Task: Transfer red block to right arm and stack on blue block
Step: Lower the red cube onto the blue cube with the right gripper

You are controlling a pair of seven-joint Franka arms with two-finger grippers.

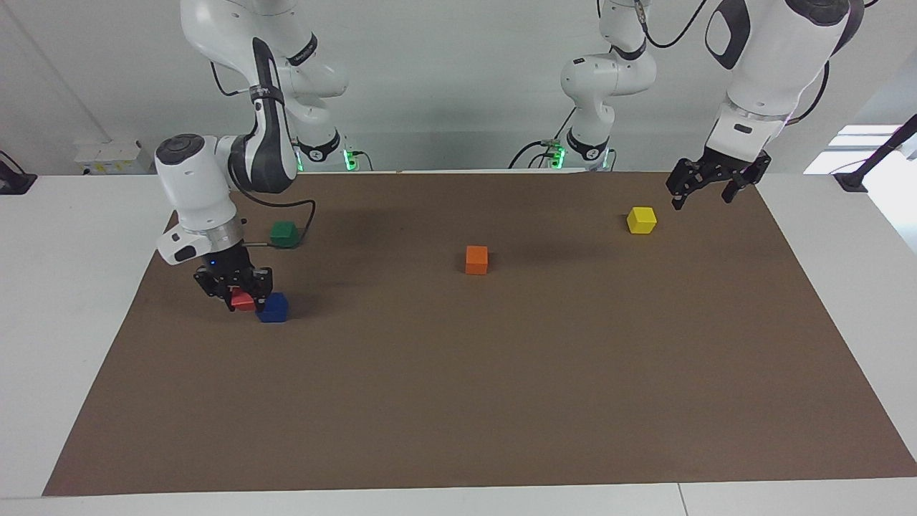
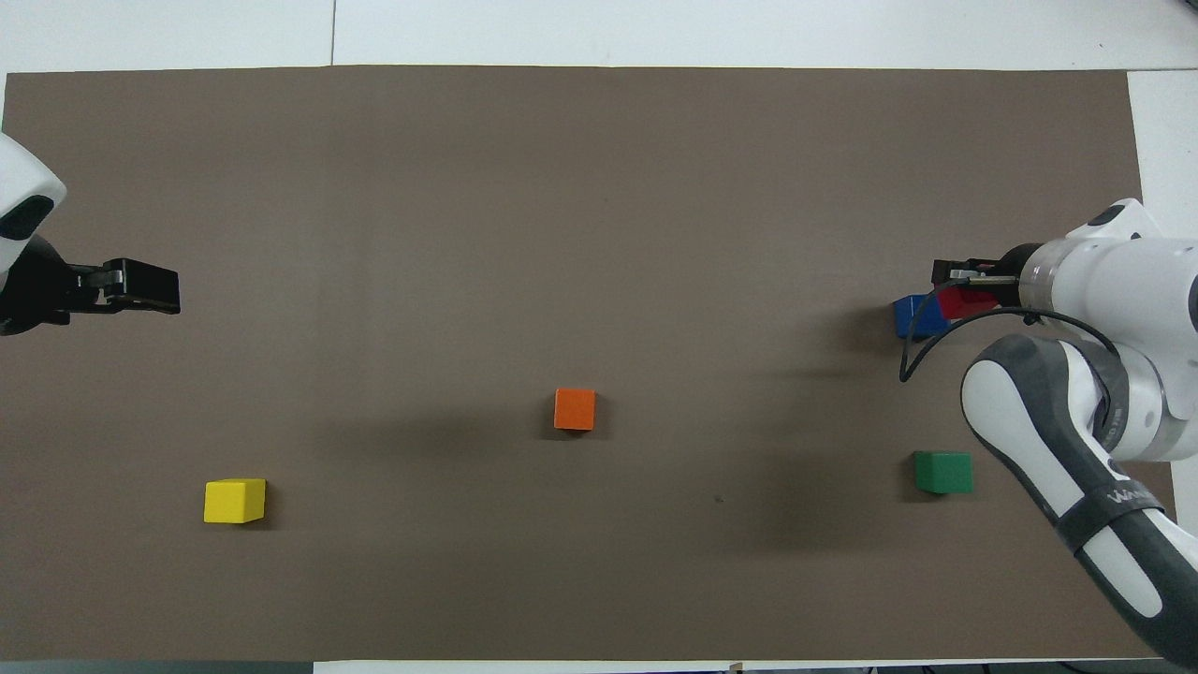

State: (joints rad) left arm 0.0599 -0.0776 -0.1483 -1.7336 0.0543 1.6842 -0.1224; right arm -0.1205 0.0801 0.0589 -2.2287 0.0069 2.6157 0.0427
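Claw tips of my right arm's claw (image 1: 240, 295) pinch the red block (image 1: 243, 302), a glossy cube held low, just beside the blue block (image 1: 274, 307) and touching or nearly touching it, toward the right arm's end of the table (image 1: 71, 301). Both cubes look smooth with sharp edges, against a matte brown mat (image 1: 501, 373). I can see pale lettering on the right arm's grey link, but cannot read it. A green block (image 1: 284, 233) sits nearer the robots. My left claw (image 1: 706, 192) waits spread open, over the mat near a yellow block (image 1: 641, 219). An orange block (image 1: 476, 259) lies mid-mat.
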